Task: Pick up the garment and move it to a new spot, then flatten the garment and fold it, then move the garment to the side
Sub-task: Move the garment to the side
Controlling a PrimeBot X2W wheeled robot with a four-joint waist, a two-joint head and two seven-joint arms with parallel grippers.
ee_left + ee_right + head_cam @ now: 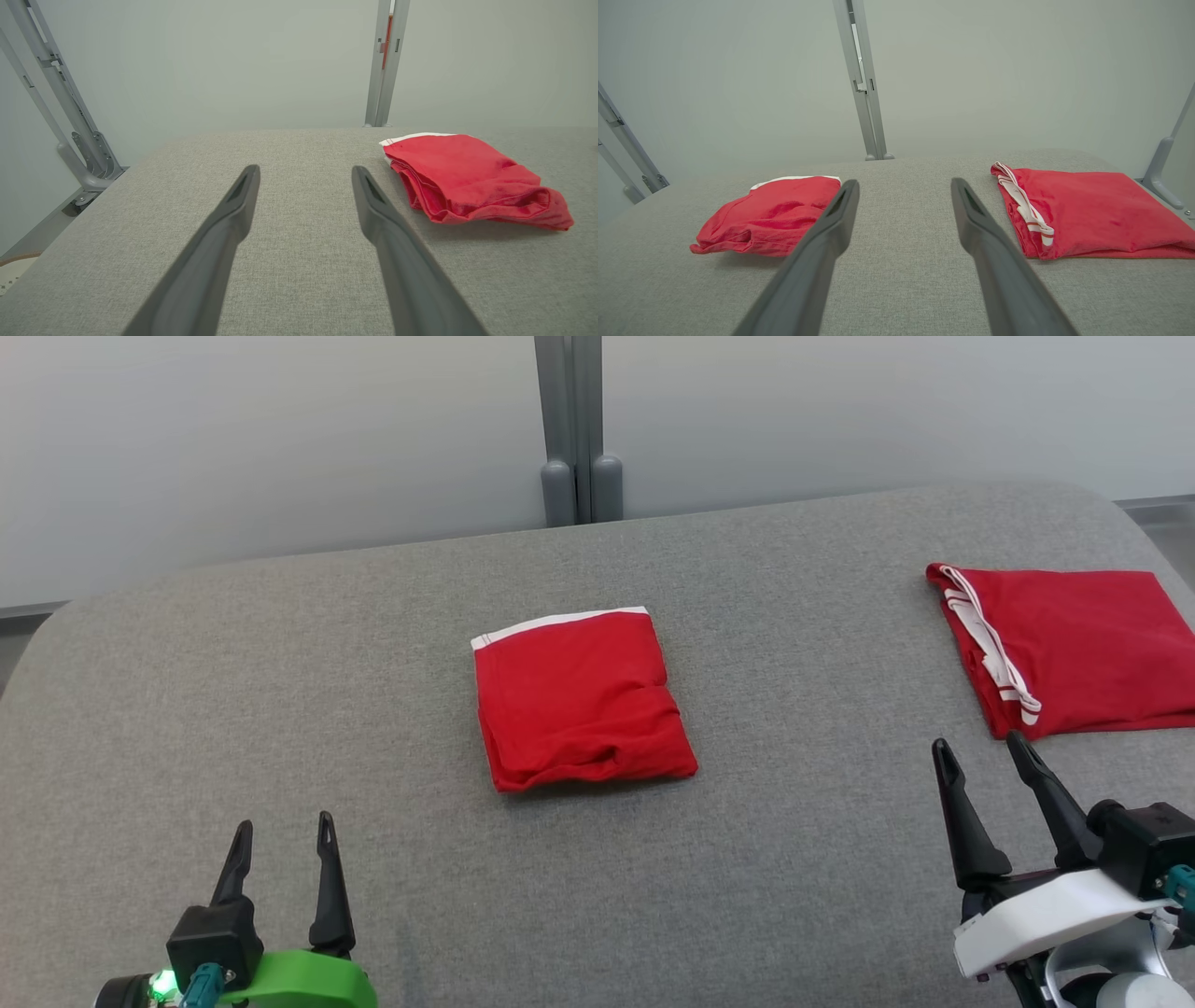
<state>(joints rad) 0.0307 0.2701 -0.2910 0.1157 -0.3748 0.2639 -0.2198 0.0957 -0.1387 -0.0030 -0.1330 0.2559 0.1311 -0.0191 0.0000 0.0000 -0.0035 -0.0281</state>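
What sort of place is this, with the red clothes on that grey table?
Probably a robot test room, not a home: a grey cloth-covered table, bare pale screens on a metal post, and a folded red garment plus a second red garment before the open left gripper and right gripper.

from my seat the desk reads as coarse grey woven cloth, matt, with the weave plain to see. the garment in the middle is soft red cloth, matt and lightly creased, with a white cloth band on its far edge. the second red garment looks like the same cloth. on the left gripper and right gripper the jaws look like dark matt plastic, on smooth green and white plastic mounts. the post is grey painted metal.
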